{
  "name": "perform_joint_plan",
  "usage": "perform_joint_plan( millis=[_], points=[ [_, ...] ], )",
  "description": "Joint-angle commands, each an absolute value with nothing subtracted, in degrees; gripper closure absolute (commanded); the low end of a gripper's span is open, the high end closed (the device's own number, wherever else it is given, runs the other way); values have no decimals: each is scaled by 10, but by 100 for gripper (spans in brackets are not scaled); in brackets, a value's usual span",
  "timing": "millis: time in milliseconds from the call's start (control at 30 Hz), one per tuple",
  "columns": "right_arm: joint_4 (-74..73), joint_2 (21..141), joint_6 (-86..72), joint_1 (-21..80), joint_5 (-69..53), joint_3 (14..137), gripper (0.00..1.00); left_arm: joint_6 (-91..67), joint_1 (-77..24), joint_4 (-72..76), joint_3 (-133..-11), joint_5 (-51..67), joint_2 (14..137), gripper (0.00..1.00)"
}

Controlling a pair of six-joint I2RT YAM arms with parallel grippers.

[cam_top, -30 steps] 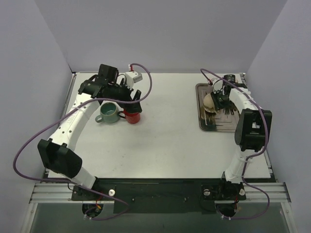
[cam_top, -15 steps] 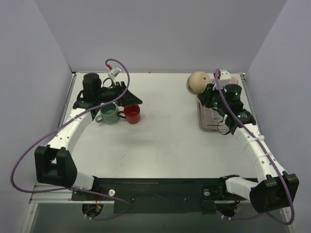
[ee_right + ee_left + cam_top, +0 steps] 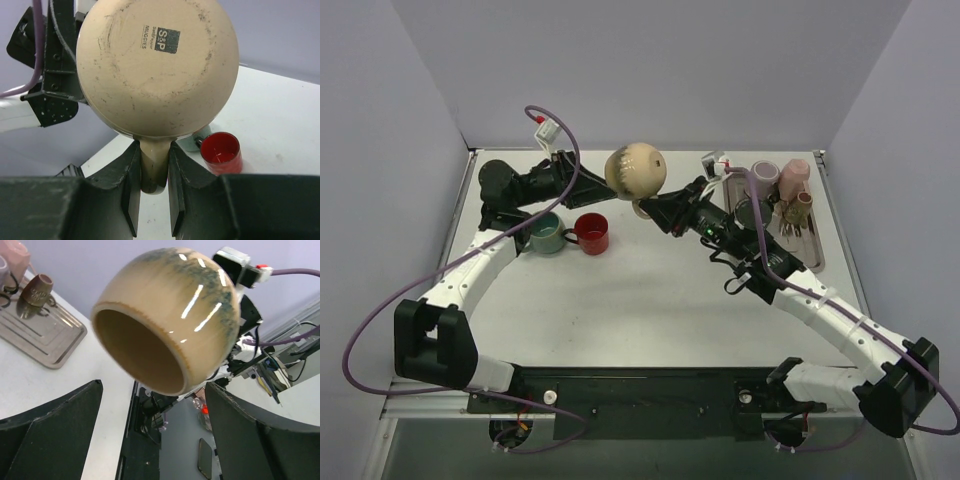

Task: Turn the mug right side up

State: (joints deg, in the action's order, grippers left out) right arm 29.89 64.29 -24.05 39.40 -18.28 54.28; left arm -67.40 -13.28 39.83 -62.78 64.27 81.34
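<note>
The beige glazed mug (image 3: 635, 171) hangs in the air over the back middle of the table, lying on its side. My right gripper (image 3: 656, 206) is shut on its handle (image 3: 153, 165); in the right wrist view the stamped base (image 3: 155, 65) faces the camera. My left gripper (image 3: 582, 186) is open just left of the mug, apart from it. In the left wrist view the mug's mouth (image 3: 137, 352) faces the camera, above and between my two spread fingers (image 3: 55, 430).
A teal mug (image 3: 545, 233) and a red cup (image 3: 592, 232) stand upright on the table under the left arm. A metal tray (image 3: 813, 258) at the back right holds two pink mugs (image 3: 794, 177) and a small brown cup (image 3: 803, 206).
My right arm has carried the beige mug from the tray leftward and up to the back middle. My left gripper has turned right to face it.
</note>
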Motion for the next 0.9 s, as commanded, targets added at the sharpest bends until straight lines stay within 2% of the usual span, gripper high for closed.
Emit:
perform_joint_plan(
  millis=[0,167,233,300,333,400,433,467,500,533,567,600,633,667,700,833,867],
  points=[
    [449,668,-290,401,-199,596,100,-779,-136,559,-629,642,782,8],
    [457,704,-312,404,-214,601,100,-793,-135,567,-632,629,766,15],
    [467,716,-321,409,-224,605,100,-795,-136,573,-633,620,766,26],
    [456,729,-324,409,-228,613,100,-800,-135,567,-638,619,770,70],
    [446,733,-317,407,-229,615,100,-798,-134,549,-640,620,773,99],
    [402,732,-290,403,-228,625,100,-766,-129,484,-647,633,773,100],
    [356,730,-273,403,-229,631,100,-700,-127,439,-650,640,771,100],
    [331,725,-240,399,-230,635,96,-655,-120,312,-657,638,761,100],
    [279,724,-217,400,-230,643,89,-511,-120,228,-671,621,751,100],
    [252,720,-181,398,-229,648,84,-434,-119,18,-708,604,749,100],
    [196,720,-159,398,-230,656,65,-271,-122,-76,-732,550,750,100],
    [172,721,-120,394,-240,663,54,-212,-129,-216,-764,521,750,100],
    [115,723,-105,392,-237,673,33,-121,-131,-254,-771,469,747,100],
    [88,723,-88,384,-221,677,17,-86,-130,-318,-779,446,744,100],
    [50,723,-82,367,-218,685,9,-36,-130,-349,-780,406,736,100],
    [-45,708,-30,261,-176,682,8,153,-128,-542,-790,281,719,100],
    [-57,710,-5,240,-100,681,8,202,-127,-574,-790,253,720,100]
  ],
)
